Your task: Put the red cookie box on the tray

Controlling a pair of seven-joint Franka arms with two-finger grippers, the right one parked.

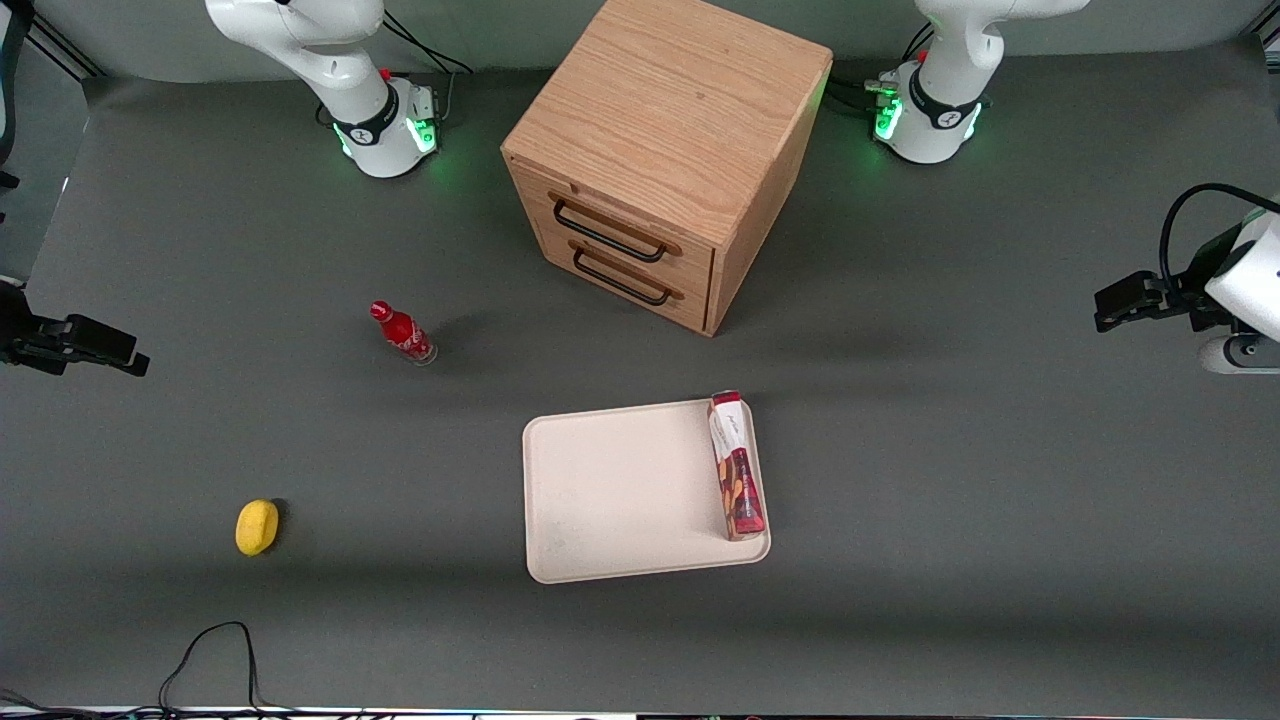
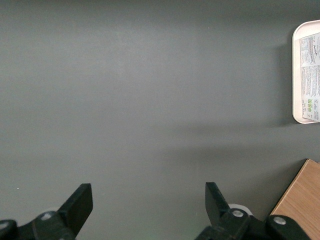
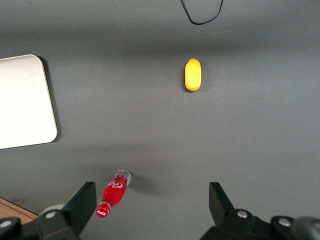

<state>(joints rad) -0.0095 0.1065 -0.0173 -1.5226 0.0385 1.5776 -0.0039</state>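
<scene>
Gripper (image 2: 145, 207) of the left arm was found hovering above bare table at the working arm's end, its two black fingers (image 2: 80, 202) spread wide with nothing between them; in the front view it appeared as a black claw (image 1: 1125, 300) at the edge of the scene, pointing toward the middle of the table. Grey table (image 1: 950, 500) was the largest item, lying directly beneath the gripper. Next in size, the wooden cabinet (image 1: 660, 150) with two drawers and dark handles stood well apart from the gripper, farther from the front camera than it, and one corner of it (image 2: 302, 200) showed in the left wrist view. Tray (image 1: 620, 490), pale cream with a low rim, lay well apart from the gripper, toward the middle of the table and nearer to the front camera; its rim (image 2: 296, 75) was visible from the wrist. Red cookie box (image 1: 736, 467) stood on its long narrow side on the tray, along the tray edge closest to the gripper, its white end pointing at the cabinet. Farthest from the gripper, toward the parked arm's end, were a small red bottle (image 1: 402, 333), upright, and a yellow lemon-like object (image 1: 257, 527).
</scene>
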